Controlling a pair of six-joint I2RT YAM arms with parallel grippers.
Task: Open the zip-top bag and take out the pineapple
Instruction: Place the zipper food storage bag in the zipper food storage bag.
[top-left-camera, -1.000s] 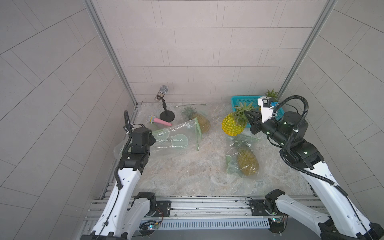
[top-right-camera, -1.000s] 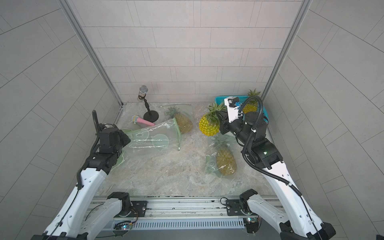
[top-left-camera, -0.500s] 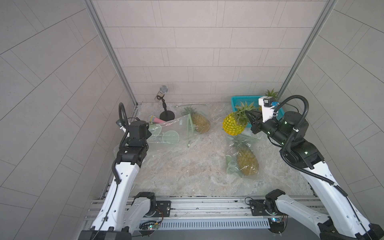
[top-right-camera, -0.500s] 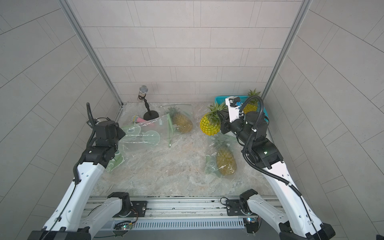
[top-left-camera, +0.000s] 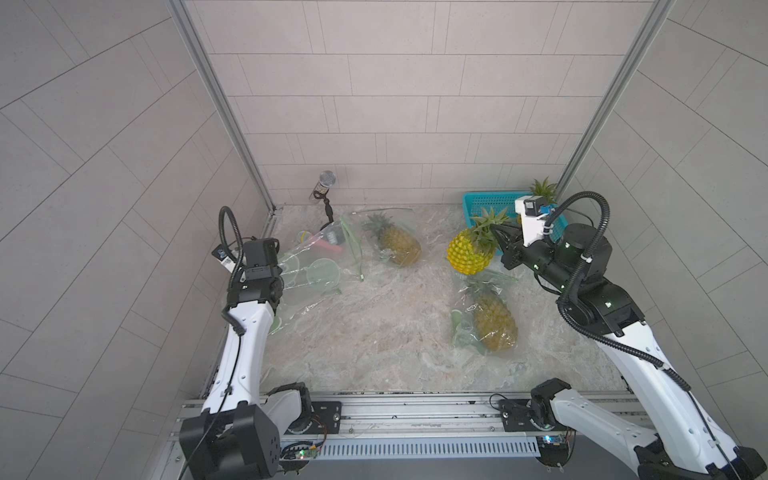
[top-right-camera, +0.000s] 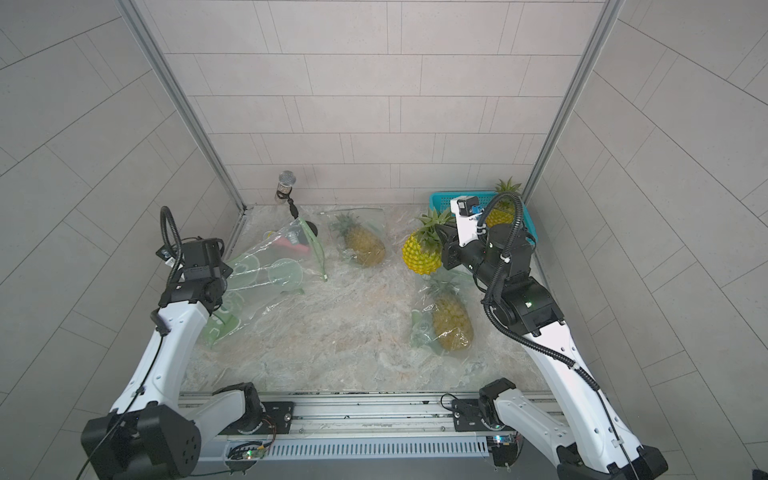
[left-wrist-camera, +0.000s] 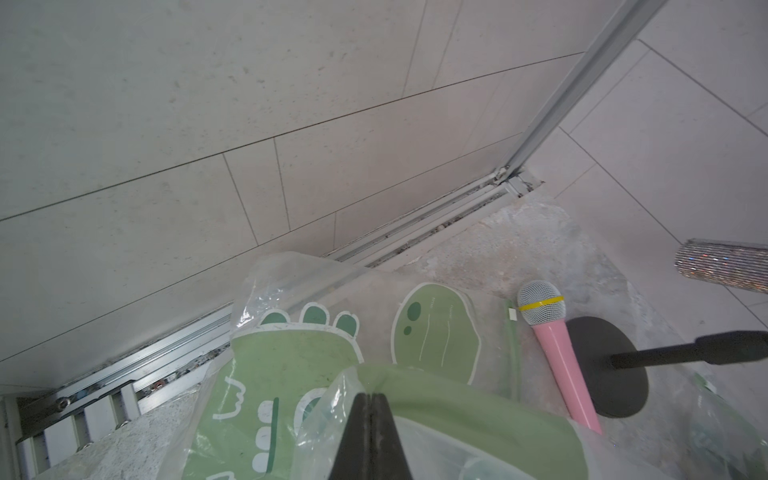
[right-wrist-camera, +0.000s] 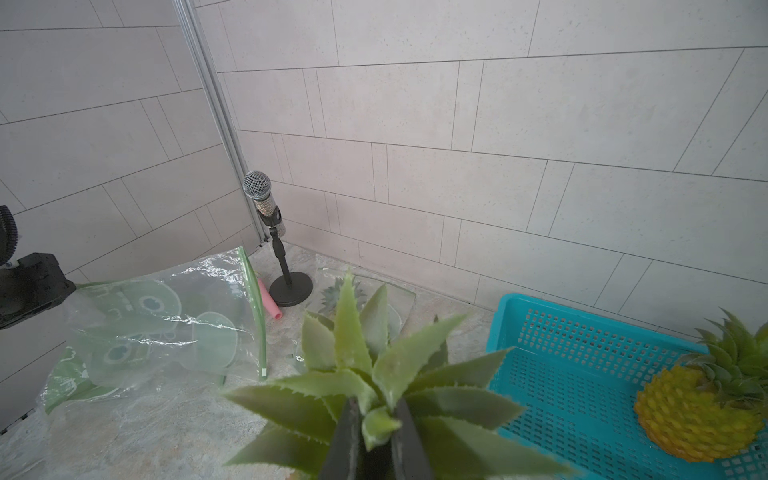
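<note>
Marble-patterned counter (top-left-camera: 374, 345): covered in crinkled clear film; a rail with both arm bases runs along its near edge
Near bagged pineapple (top-left-camera: 494, 322): lies at the near right inside a clear bag; no claw touches it
Left arm: rises from the near-left base; forearm stretched away along the left wall; wrist turned toward the centre
Left claw (left-wrist-camera: 371, 399): clenched on the plastic of the zip-top bag (top-left-camera: 316, 270); jaws pressed together
Zip-top bag: empty, clear with green cartoon print; raised at the claw's end; green zipper edge toward the counter's middle
Right arm: elbow high; forearm reaches back and inward; wrist roughly level
Right claw (right-wrist-camera: 376, 411): grasping the leafy crown of the pineapple (top-left-camera: 469, 254)
Pineapple: yellow, outside any bag; held up by its crown, just in front of the basket (top-left-camera: 482, 203)
Far bagged pineapple (top-left-camera: 398, 244): lies at the back centre
Pink microphone (left-wrist-camera: 559, 357): lies beside the zipper edge
Stand microphone (top-left-camera: 326, 187): upright in the back-left corner
Basket: blue, back right; another pineapple (right-wrist-camera: 698, 424) inside
</note>
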